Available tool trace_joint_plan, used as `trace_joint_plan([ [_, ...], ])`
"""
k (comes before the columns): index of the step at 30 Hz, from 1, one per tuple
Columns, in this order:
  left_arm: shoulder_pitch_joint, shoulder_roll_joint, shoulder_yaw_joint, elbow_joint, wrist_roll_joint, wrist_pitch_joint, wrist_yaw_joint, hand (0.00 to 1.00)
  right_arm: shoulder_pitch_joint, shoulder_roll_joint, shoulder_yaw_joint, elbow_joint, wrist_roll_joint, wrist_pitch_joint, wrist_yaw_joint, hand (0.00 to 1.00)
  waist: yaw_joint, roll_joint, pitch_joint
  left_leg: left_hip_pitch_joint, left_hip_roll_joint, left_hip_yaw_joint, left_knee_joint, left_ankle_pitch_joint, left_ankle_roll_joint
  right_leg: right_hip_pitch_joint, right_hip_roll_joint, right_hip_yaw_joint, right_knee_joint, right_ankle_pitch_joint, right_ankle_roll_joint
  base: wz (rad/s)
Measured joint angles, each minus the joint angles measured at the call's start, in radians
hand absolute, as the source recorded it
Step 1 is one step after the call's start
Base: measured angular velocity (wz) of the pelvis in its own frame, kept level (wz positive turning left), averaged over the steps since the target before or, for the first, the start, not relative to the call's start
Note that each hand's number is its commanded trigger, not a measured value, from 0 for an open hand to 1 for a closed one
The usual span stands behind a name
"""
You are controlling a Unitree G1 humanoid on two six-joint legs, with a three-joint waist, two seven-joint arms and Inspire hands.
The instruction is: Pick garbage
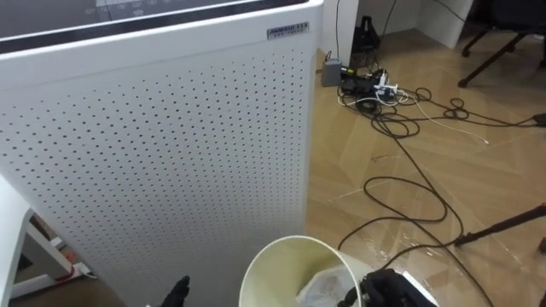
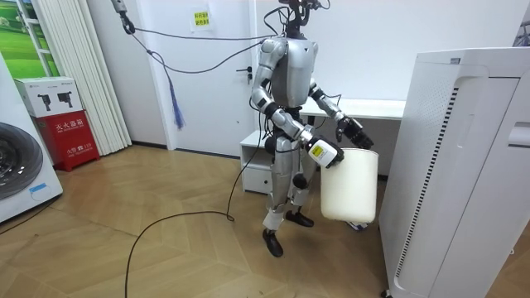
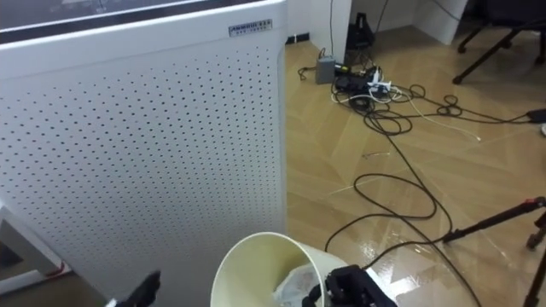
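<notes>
I hold a cream waste bin (image 1: 277, 260) low in front of me, its mouth facing up. Crumpled pale garbage (image 1: 328, 286) lies inside it. My right hand (image 1: 384, 290) is dark and grips the bin's right rim, fingers curled over the edge. In the room view the bin (image 2: 348, 186) hangs at hip height, carried by my right hand (image 2: 323, 153). My left hand (image 1: 177, 294) shows as a few dark fingers at the bottom edge, left of the bin and apart from it. In the room view my left hand (image 2: 352, 131) is just above the bin's rim.
A tall white perforated appliance (image 1: 162, 145) stands close ahead and to the left. Black cables (image 1: 409, 183) loop over the wooden floor on the right. A power strip and plugs (image 1: 367, 81) lie farther back. A dark stand leg (image 1: 503, 226) crosses the floor at right.
</notes>
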Motion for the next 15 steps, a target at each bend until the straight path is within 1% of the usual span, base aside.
trace_joint_plan([
  [1, 0.005, 0.0, -0.004, 0.012, 0.0, 0.0, 0.001, 0.0, 0.001, 0.0, 0.0, 0.01, 0.0, 0.0, 0.0, 1.0, 0.001, 0.0, 0.0003, 0.0, 0.0, 0.001, -0.001, 0.0, 0.0, -0.001, 0.0, 0.001, 0.0, 0.0, 0.0, 0.0],
  [3, 0.004, -0.007, -0.01, 0.078, 0.001, 0.002, 0.002, 0.0, 0.002, 0.0, 0.002, 0.053, 0.0, 0.0, 0.002, 1.0, 0.002, 0.0, 0.0005, -0.001, 0.0, 0.006, -0.002, 0.0, 0.0, -0.003, 0.0, 0.002, -0.001, 0.0, 0.001, 0.0],
  [4, 0.004, -0.008, -0.01, 0.094, 0.001, 0.002, 0.004, 0.0, 0.002, 0.0, 0.002, 0.062, -0.001, 0.0, 0.002, 1.0, 0.002, 0.0, 0.0005, -0.001, 0.0, 0.007, -0.002, 0.0, 0.0, -0.003, 0.0, 0.003, -0.002, 0.0, 0.001, -0.04],
  [6, 0.0, -0.01, -0.01, 0.162, 0.0, 0.002, 0.008, 0.0, 0.0, 0.001, 0.002, 0.14, -0.001, -0.02, 0.009, 1.0, 0.0, -0.004, -0.0001, 0.002, 0.0, 0.007, -0.004, 0.0, 0.0, 0.001, 0.0, 0.002, -0.005, -0.001, 0.001, 0.0],
  [7, 0.0, -0.01, -0.01, 0.177, -0.001, 0.002, 0.009, 0.0, 0.0, 0.001, 0.002, 0.163, -0.001, -0.021, 0.011, 1.0, -0.001, -0.005, -0.0006, 0.002, 0.0, 0.007, -0.004, 0.0, 0.0, 0.001, 0.0, 0.001, -0.006, -0.001, 0.002, 0.04],
  [9, -0.003, -0.013, -0.01, 0.237, -0.021, 0.01, 0.009, 0.0, 0.002, 0.003, 0.003, 0.249, -0.002, -0.019, 0.011, 1.0, -0.001, -0.009, 0.0014, 0.0, -0.002, 0.008, -0.008, 0.0, 0.0, -0.001, -0.001, -0.001, -0.005, -0.002, 0.003, 0.02],
  [10, -0.005, -0.013, -0.01, 0.252, -0.022, 0.012, 0.008, 0.0, 0.003, 0.005, 0.003, 0.266, -0.002, -0.019, 0.011, 1.0, -0.002, -0.01, 0.002, -0.001, -0.002, 0.008, -0.008, 0.0, 0.0, -0.002, -0.002, -0.001, -0.005, -0.002, 0.003, 0.0],
  [12, -0.007, -0.013, -0.01, 0.304, -0.022, 0.019, 0.008, 0.0, 0.004, 0.019, 0.002, 0.341, -0.001, -0.019, 0.011, 1.0, -0.008, -0.017, 0.0006, -0.001, -0.002, 0.008, -0.008, 0.0, 0.0, 0.0, -0.001, -0.002, -0.01, -0.003, 0.004, 0.0],
  [15, -0.007, -0.016, -0.005, 0.351, -0.021, 0.019, 0.01, 0.0, 0.014, 0.034, -0.008, 0.424, -0.018, -0.021, 0.009, 1.0, -0.009, -0.028, -0.0015, 0.0, -0.002, 0.008, -0.008, 0.0, 0.0, 0.003, 0.0, -0.001, -0.02, -0.003, 0.004, 0.0],
])
